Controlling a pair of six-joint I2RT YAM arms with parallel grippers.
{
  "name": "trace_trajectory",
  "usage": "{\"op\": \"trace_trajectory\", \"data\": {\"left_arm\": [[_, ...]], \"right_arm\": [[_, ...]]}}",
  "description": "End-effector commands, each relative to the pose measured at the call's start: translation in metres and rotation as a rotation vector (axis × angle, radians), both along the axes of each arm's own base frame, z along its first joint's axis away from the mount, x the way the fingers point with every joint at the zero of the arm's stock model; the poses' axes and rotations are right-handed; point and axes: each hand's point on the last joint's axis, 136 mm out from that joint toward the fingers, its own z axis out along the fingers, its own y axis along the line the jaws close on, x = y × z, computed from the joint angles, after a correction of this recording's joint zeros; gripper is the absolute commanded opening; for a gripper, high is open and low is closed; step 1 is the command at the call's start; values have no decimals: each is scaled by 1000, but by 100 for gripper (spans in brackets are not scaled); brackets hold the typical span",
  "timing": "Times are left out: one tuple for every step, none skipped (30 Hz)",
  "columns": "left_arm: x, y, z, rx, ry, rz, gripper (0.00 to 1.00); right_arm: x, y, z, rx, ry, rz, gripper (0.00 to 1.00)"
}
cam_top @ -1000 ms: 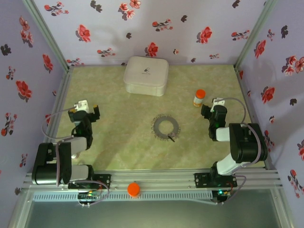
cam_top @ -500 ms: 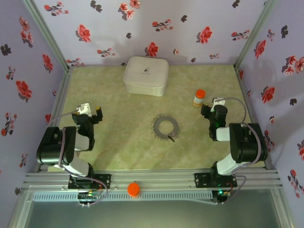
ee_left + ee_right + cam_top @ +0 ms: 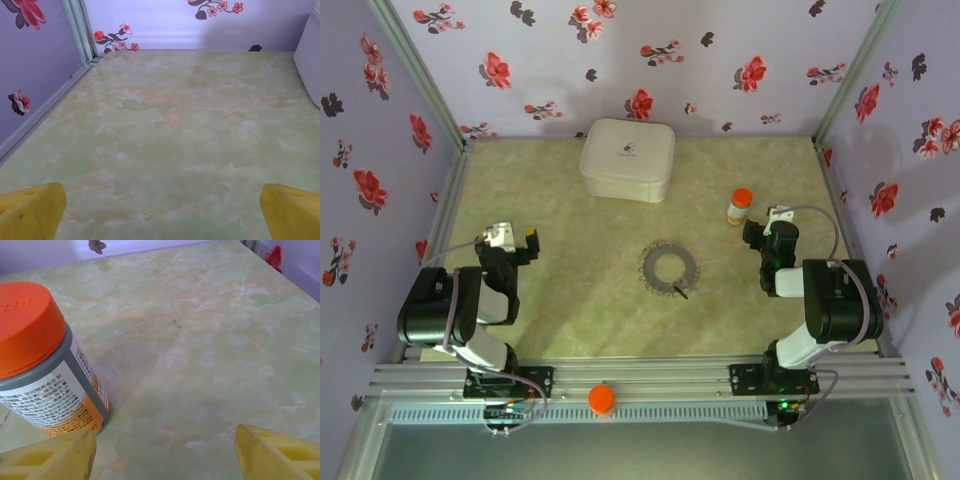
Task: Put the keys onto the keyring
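Observation:
The keyring (image 3: 670,267), a dark grey flat ring with a toothed edge, lies mid-table. A slim dark key (image 3: 680,290) lies at its near right rim, touching or overlapping it; I cannot tell which. My left gripper (image 3: 515,238) hovers low at the left side of the table, far from the ring. In the left wrist view its yellow fingertips (image 3: 31,210) stand wide apart, the left gripper (image 3: 162,215) open over bare table. My right gripper (image 3: 765,224) sits right of the ring and is open (image 3: 165,455), with nothing between its fingers (image 3: 280,455).
An orange-capped bottle (image 3: 739,206) stands just beyond my right gripper; in the right wrist view the bottle (image 3: 42,365) is next to the left finger. A white rounded-square case (image 3: 627,159) sits at the back, its edge (image 3: 310,65) at the left wrist view's right. Floral walls enclose the table.
The left arm has folded back toward its base, its gripper shifting slightly right and nearer. The right arm, keyring and key have not moved.

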Motion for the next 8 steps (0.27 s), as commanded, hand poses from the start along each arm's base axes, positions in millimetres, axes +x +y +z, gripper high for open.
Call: {"op": "trace_trajectory", "data": {"left_arm": [[7, -6, 9, 23, -29, -38, 100], [11, -8, 9, 25, -16, -51, 100], [15, -10, 6, 28, 15, -66, 100], [21, -12, 5, 30, 38, -79, 100], [24, -15, 3, 34, 61, -94, 100], [24, -17, -1, 36, 82, -108, 100], [24, -18, 2, 37, 68, -114, 100], [23, -18, 3, 38, 56, -117, 100]], "right_arm": [[7, -2, 10, 15, -40, -6, 74], [7, -1, 10, 15, -40, -6, 74], [7, -2, 10, 14, -40, -6, 74], [7, -2, 11, 14, -43, -6, 74], [7, -1, 11, 14, -42, -6, 74], [7, -1, 11, 14, -42, -5, 74], [7, -1, 11, 16, -42, -5, 74], [7, -2, 11, 16, -42, -7, 74]]}}
